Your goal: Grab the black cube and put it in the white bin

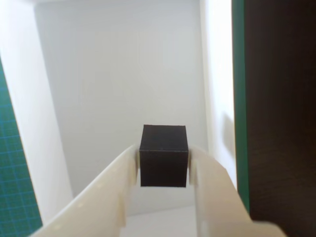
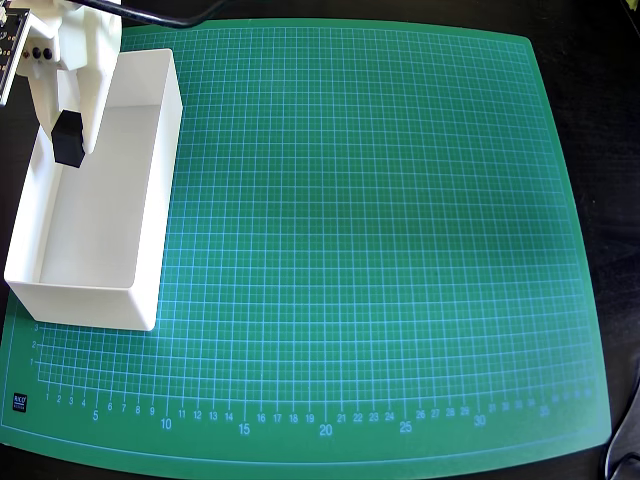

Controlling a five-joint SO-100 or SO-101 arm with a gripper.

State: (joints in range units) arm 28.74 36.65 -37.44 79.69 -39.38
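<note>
In the wrist view the hand (image 1: 163, 165) enters from the bottom edge, its two pale fingers (image 1: 111, 190) closed against opposite sides of the black cube (image 1: 163, 155), which sits squarely between their tips just below the middle of the frame. Behind the cube lies the flat pale floor of the white bin (image 1: 123, 69), whose walls rise along the left and right of the picture; a strip of the green cutting mat (image 1: 12, 173) shows at the lower left, and a narrow green band with a dark surface (image 1: 281, 113) beyond it fills the right side. In the overhead view the hand (image 2: 68, 140) reaches in from the upper left corner of the frame, holding the cube (image 2: 68, 138) over the upper part of the bin (image 2: 150, 200). The cube is clear of the bin's floor. The bin stands lengthwise along the left edge of the mat (image 2: 350, 230), which covers most of the picture with its white grid and numbered scale along the bottom. Dark surface (image 2: 600, 120) shows around the mat's edges, and a dark cable (image 2: 160, 15) runs along the top left.
</note>
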